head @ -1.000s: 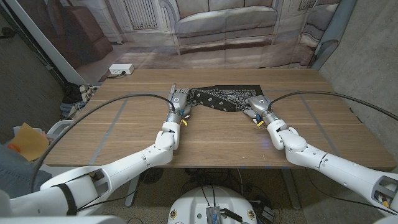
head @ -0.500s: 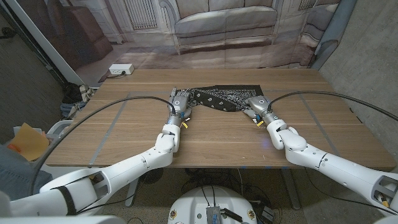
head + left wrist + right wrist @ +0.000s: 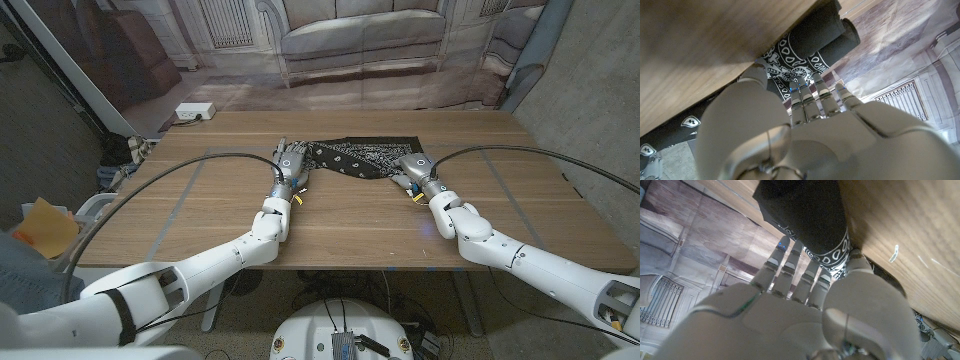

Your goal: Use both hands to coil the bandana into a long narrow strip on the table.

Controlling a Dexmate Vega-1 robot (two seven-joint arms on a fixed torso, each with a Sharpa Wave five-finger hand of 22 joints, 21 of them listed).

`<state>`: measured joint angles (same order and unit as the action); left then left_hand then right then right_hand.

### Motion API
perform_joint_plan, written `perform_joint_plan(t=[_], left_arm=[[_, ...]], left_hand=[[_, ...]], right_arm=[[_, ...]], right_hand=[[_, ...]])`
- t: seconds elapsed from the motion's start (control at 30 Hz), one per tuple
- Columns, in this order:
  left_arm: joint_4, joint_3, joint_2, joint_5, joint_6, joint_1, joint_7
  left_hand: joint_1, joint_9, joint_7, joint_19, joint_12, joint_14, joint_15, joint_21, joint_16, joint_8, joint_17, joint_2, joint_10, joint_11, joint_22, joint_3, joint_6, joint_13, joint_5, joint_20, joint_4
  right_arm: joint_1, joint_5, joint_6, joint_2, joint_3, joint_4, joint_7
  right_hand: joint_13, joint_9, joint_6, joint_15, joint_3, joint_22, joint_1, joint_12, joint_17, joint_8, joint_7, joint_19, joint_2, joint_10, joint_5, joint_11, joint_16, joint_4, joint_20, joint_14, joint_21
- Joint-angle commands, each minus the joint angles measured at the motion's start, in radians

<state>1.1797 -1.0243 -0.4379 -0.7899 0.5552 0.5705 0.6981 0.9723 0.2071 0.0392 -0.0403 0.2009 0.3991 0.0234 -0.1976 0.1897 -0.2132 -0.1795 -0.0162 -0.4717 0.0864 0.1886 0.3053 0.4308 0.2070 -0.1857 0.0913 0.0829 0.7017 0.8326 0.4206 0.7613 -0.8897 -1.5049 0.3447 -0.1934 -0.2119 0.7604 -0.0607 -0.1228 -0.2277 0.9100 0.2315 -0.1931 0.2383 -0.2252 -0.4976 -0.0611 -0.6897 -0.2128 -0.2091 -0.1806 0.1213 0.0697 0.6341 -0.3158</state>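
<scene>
Both arms extended forward and angled inward. Left hand (image 3: pixel 291 162) and right hand (image 3: pixel 414 170) level with each other, well apart, fingers (image 3: pixel 812 97) reaching forward, slightly curled.

bandana (image 3: pixel 352 157): black with a white paisley print, looks like little teardrop shapes up close in the wrist views
tabletop (image 3: pixel 350 220): warm brown wood grain, with a couple of pale grey tape-ish lines running across it left of the bandana
left hand (image 3: pixel 291 165): silvery grey, with a bit of yellow at the wrist
right hand (image 3: pixel 413 171): same silver-grey, yellow bit at the wrist too
fingers (image 3: pixel 801 102): metallic grey
arms (image 3: pixel 250 240): glossy white shells, black cables looping off them
</scene>
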Motion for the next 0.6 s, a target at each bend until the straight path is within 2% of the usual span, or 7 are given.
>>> perform_joint_plan(t=[0.03,0.13,0.2,0.27,0.37,0.47,0.6], left_arm=[[-0.135,-0.024,0.054,0.018,-0.043,-0.052,0.058],[-0.172,-0.024,0.076,0.03,-0.052,-0.06,0.097],[-0.198,-0.021,0.09,0.041,-0.064,-0.064,0.134],[-0.212,-0.018,0.098,0.052,-0.076,-0.068,0.16],[-0.194,-0.014,0.092,0.064,-0.076,-0.068,0.166],[-0.151,-0.009,0.077,0.07,-0.058,-0.062,0.148],[-0.039,0.007,0.035,0.077,-0.014,-0.042,0.089]], left_hand=[[0.003,0.003,-0.003,-0.008,0.009,0.015,0.003,-0.009,0.009,-0.006,-0.004,0.01,-0.014,0.002,0.003,0.007,0.011,0.005,-0.009,0.013,0.003],[0.03,0.004,-0.01,-0.054,0.024,0.061,0.011,-0.028,0.022,-0.021,-0.004,0.046,-0.06,0.003,0.003,0.028,0.05,0.005,-0.014,-0.009,0.009],[0.071,0.005,0.004,-0.137,0.048,0.165,0.042,-0.056,0.038,-0.048,0.003,0.063,-0.155,0.027,0.002,0.048,0.136,0.003,-0.011,-0.06,0.033],[0.104,0.002,0.031,-0.225,0.076,0.314,0.088,-0.08,0.055,-0.098,0.005,0.076,-0.304,0.064,-0.002,0.066,0.298,-0.003,-0.003,-0.099,0.049],[0.122,0.0,0.032,-0.312,0.092,0.487,0.122,-0.094,0.046,-0.155,0.009,0.098,-0.504,0.095,-0.005,0.093,0.489,-0.008,0.001,-0.121,0.047],[0.127,-0.001,0.028,-0.351,0.095,0.569,0.139,-0.1,0.047,-0.179,0.006,0.114,-0.582,0.106,-0.007,0.109,0.55,-0.008,0.002,-0.131,0.043],[0.127,-0.003,0.005,-0.373,0.107,0.628,0.144,-0.098,0.041,-0.188,0.007,0.112,-0.638,0.093,-0.008,0.119,0.573,0.01,0.002,-0.138,0.041]], right_arm=[[-0.01,-0.012,0.0,-0.006,-0.003,0.015,0.001],[-0.011,-0.015,0.003,-0.005,-0.002,0.015,0.003],[-0.01,-0.019,0.004,-0.002,0.001,0.012,0.004],[-0.008,-0.023,0.003,0.001,0.005,0.009,0.012],[-0.005,-0.03,-0.007,0.004,0.012,0.006,0.033],[-0.003,-0.039,-0.022,0.003,0.018,0.01,0.06],[0.002,-0.049,-0.028,0.011,0.027,-0.008,0.059]], right_hand=[[-0.002,-0.004,-0.003,-0.094,0.0,-0.001,-0.009,-0.006,-0.005,-0.004,0.001,0.002,0.005,0.006,-0.006,-0.003,-0.007,-0.002,0.0,-0.006,0.001],[-0.002,-0.004,-0.003,-0.095,0.0,-0.001,-0.01,-0.006,-0.005,-0.004,0.001,0.002,0.004,0.006,-0.006,-0.003,-0.008,-0.002,-0.001,-0.005,0.0],[-0.002,-0.005,-0.002,-0.098,0.0,-0.001,-0.011,-0.005,-0.005,-0.003,0.001,0.001,0.003,0.005,-0.006,-0.003,-0.009,-0.003,-0.001,-0.002,0.0],[-0.003,-0.006,0.002,-0.099,-0.001,0.0,-0.009,-0.004,-0.005,-0.001,0.001,-0.001,0.0,0.003,-0.006,-0.003,-0.011,-0.003,-0.004,0.001,-0.001],[-0.007,-0.029,0.126,-0.113,-0.009,0.002,0.007,0.024,0.002,0.054,0.0,-0.008,-0.019,-0.075,-0.003,-0.005,-0.025,0.002,-0.012,0.056,-0.005],[-0.011,-0.045,0.249,-0.113,-0.017,0.005,0.024,0.048,0.003,0.113,0.0,-0.014,-0.041,-0.172,0.004,-0.008,-0.031,0.005,-0.019,0.105,-0.008],[-0.013,-0.045,0.265,-0.117,-0.024,0.005,0.03,0.055,0.001,0.122,0.0,-0.015,-0.055,-0.201,0.006,-0.008,-0.035,0.004,-0.025,0.123,-0.01]])
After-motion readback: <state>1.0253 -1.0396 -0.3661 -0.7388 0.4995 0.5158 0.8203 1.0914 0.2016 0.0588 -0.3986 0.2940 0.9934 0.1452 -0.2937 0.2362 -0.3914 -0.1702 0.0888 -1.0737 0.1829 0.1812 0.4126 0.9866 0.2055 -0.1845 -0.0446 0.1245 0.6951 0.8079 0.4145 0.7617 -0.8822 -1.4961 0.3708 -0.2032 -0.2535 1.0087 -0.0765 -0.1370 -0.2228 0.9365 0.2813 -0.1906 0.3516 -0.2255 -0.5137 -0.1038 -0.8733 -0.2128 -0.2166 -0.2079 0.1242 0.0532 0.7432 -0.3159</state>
